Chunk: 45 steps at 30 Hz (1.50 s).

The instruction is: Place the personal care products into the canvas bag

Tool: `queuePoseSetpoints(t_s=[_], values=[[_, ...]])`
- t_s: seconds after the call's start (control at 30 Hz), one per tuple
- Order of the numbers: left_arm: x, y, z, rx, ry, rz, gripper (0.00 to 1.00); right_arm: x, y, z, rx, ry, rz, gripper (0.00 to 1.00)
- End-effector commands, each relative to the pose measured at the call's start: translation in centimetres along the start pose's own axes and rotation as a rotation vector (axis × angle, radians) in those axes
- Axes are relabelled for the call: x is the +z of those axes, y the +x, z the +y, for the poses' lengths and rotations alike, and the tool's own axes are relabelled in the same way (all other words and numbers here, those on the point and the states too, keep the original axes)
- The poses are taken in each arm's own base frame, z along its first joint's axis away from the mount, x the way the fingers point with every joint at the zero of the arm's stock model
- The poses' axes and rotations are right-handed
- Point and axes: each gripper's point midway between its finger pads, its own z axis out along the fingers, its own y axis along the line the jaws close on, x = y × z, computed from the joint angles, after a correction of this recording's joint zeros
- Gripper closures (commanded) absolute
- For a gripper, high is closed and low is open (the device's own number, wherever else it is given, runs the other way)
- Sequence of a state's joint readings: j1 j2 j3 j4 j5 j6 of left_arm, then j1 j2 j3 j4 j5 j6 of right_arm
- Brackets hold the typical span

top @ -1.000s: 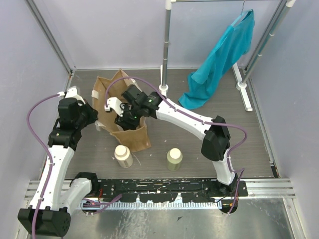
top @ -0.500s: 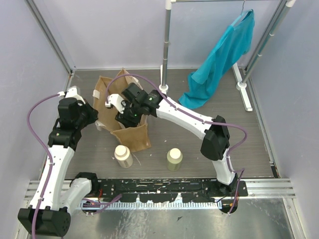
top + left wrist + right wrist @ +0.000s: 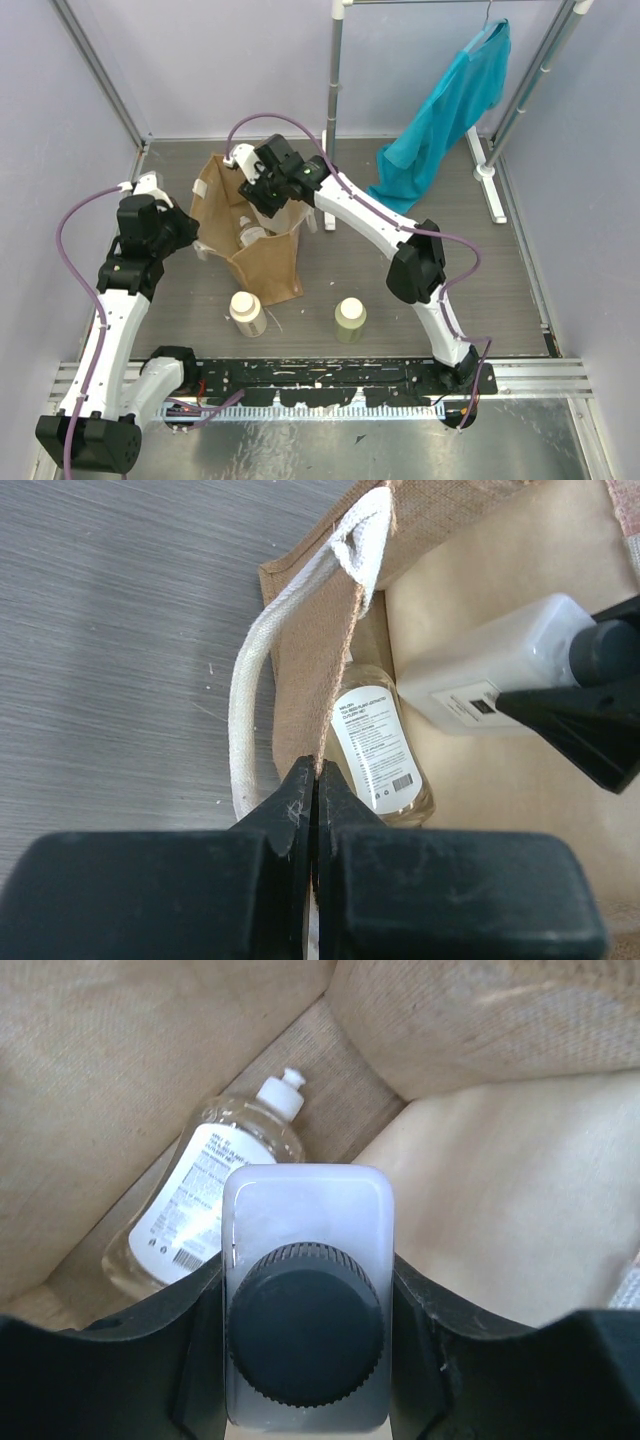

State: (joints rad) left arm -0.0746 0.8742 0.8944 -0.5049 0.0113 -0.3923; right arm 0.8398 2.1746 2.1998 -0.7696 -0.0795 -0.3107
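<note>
Left jaws pinch the canvas bag at its rim; right jaws clamp the white bottle above the amber bottle.

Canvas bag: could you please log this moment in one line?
left gripper shut on canvas bag | right gripper holding white bottle | amber bottle inside
</note>
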Motion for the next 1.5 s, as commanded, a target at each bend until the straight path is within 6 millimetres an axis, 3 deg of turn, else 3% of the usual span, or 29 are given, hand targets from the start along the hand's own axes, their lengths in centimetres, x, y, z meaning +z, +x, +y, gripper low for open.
queuePoseSetpoints(t_s=[0.0, 0.4, 0.63, 0.83, 1.07, 1.17, 1.3, 1.4, 1.47], values=[[-0.4, -1.5, -0.8, 0.029, 0.031, -0.035, 0.94, -2.1, -7.8, -3.4, -0.032, 0.134, -0.249, 1.00], [0.0, -1.3, -0.7, 0.038, 0.030, -0.019, 0.93, 3.0, -5.5, -4.3, -0.026, 0.132, -0.201, 1.00], [0.0, -1.3, -0.8, 0.037, 0.034, -0.022, 0.93, 4.4, -2.9, -4.6, -0.010, 0.133, -0.138, 1.00], [0.0, -1.2, -0.9, 0.030, 0.038, -0.020, 0.92, 5.4, 0.6, -4.0, 0.005, 0.132, -0.062, 1.00], [-0.1, -1.2, -0.9, 0.025, 0.040, -0.020, 0.92, 5.3, 3.0, -3.5, 0.045, 0.131, -0.030, 0.99], [0.0, -1.0, -0.8, 0.025, 0.036, -0.014, 0.90, 4.3, 2.9, -3.5, 0.060, 0.141, -0.025, 0.77], [0.2, -0.5, -0.5, 0.026, 0.028, -0.003, 0.86, 2.6, 2.0, -3.6, 0.077, 0.151, -0.046, 0.35], [0.3, -0.4, -0.5, 0.028, 0.029, 0.001, 0.83, 1.4, 1.1, -3.9, 0.081, 0.163, -0.067, 0.18], [0.4, -0.4, -0.7, 0.028, 0.036, 0.002, 0.82, 0.6, 0.1, -4.1, 0.081, 0.169, -0.089, 0.13]])
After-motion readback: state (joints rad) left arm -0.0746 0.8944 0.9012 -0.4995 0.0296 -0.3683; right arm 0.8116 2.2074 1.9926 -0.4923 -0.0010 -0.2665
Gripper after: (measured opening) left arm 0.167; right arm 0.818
